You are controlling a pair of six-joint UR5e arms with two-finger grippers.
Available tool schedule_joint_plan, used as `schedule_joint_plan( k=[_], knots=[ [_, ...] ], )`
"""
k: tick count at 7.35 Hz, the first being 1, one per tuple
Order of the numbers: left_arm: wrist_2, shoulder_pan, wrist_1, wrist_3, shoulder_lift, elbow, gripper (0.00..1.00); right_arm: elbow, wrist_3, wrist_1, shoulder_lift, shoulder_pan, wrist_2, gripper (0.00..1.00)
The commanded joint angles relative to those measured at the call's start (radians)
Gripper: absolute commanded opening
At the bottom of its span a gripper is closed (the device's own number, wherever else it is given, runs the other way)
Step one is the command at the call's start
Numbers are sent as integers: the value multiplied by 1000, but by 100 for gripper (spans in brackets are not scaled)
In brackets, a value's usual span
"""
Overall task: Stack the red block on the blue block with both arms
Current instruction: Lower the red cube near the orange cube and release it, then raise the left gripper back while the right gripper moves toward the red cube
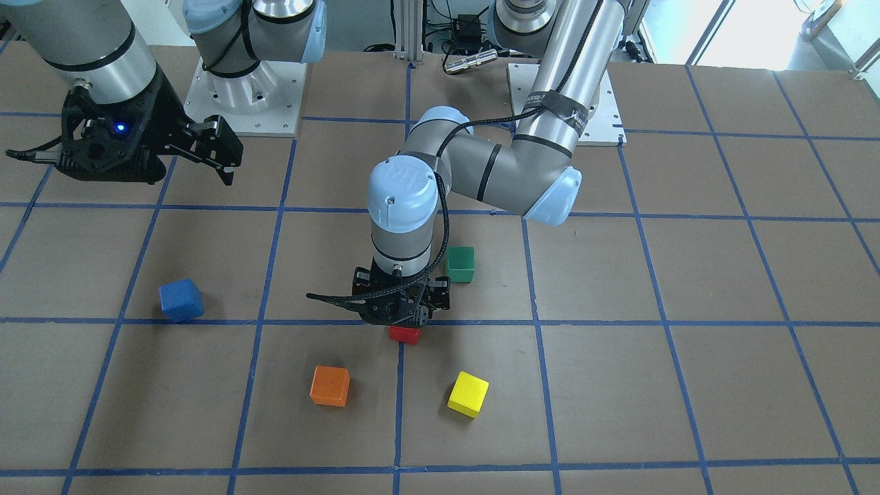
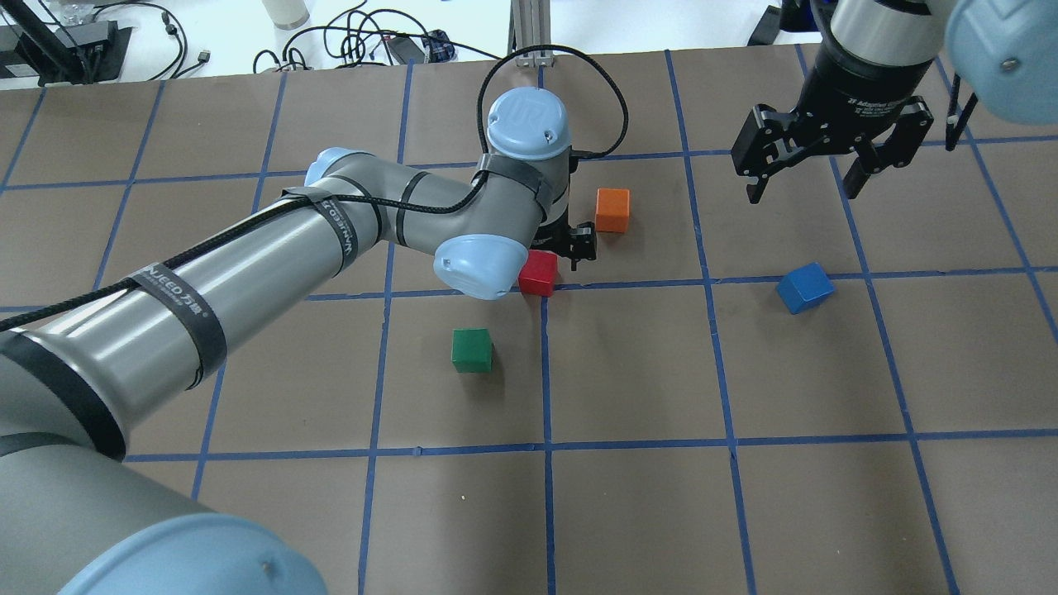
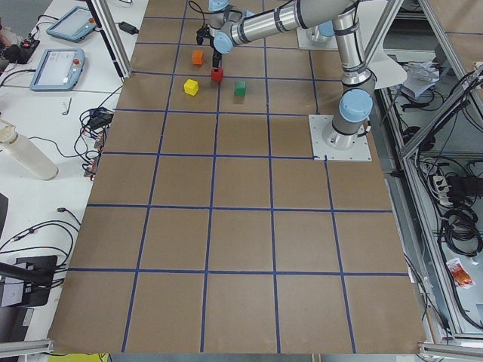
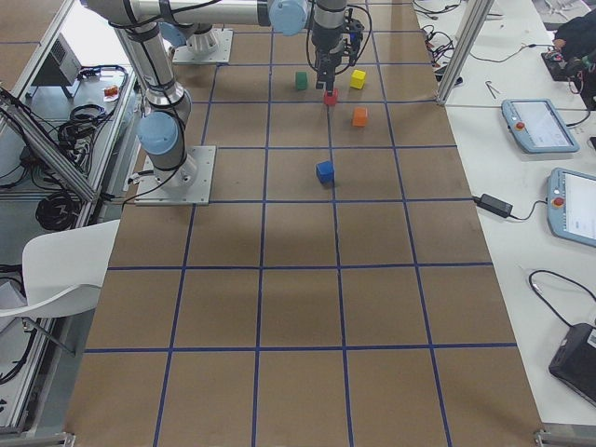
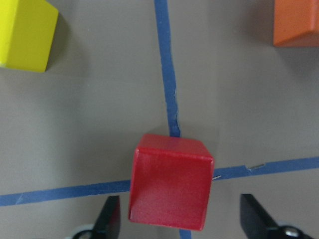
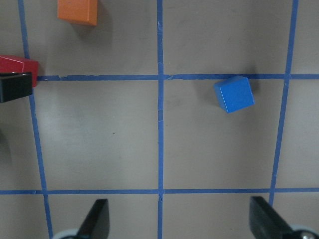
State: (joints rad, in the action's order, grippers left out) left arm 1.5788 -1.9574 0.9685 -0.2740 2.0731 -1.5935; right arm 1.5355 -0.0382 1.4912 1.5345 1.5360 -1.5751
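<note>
The red block [image 1: 404,335] rests on the table at a crossing of blue tape lines; it also shows in the overhead view [image 2: 538,273]. My left gripper [image 1: 399,316] hangs straight down over it. In the left wrist view the gripper [image 5: 182,219] is open, its fingers [image 5: 110,219] on either side of the red block [image 5: 171,181] with gaps. The blue block [image 2: 804,287] lies alone, a little rotated, also seen in the front view [image 1: 181,300]. My right gripper [image 2: 802,194] is open and empty, high above the table beyond the blue block [image 6: 234,94].
An orange block [image 2: 612,210] lies just beyond the left gripper. A yellow block [image 1: 468,394] lies near it, hidden under the arm in the overhead view. A green block [image 2: 472,349] sits on the robot's side of the red block. The left forearm [image 2: 248,273] stretches across the table.
</note>
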Motion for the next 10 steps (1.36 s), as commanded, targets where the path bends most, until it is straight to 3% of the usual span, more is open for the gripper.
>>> schedule_joint_plan(
  k=[1, 3, 5, 7, 9, 10],
  knots=[
    [-17, 110, 153, 155, -126, 26, 100, 0, 0, 1, 1, -2, -6, 100],
    [-16, 257, 347, 346, -279, 27, 100, -3, 38, 6, 12, 9, 12, 100],
    [-23, 328, 570, 346, -414, 52, 100, -15, 119, 14, 6, 6, 41, 100],
    [-5, 316, 599, 331, -484, 37, 100, -17, 182, 32, 4, 12, 99, 100],
    [-2, 322, 604, 332, -493, 26, 100, -18, 196, 43, -17, 15, 98, 100],
    [-8, 324, 593, 326, -504, 12, 100, -18, 199, 158, -55, 28, 98, 100]
  ],
)
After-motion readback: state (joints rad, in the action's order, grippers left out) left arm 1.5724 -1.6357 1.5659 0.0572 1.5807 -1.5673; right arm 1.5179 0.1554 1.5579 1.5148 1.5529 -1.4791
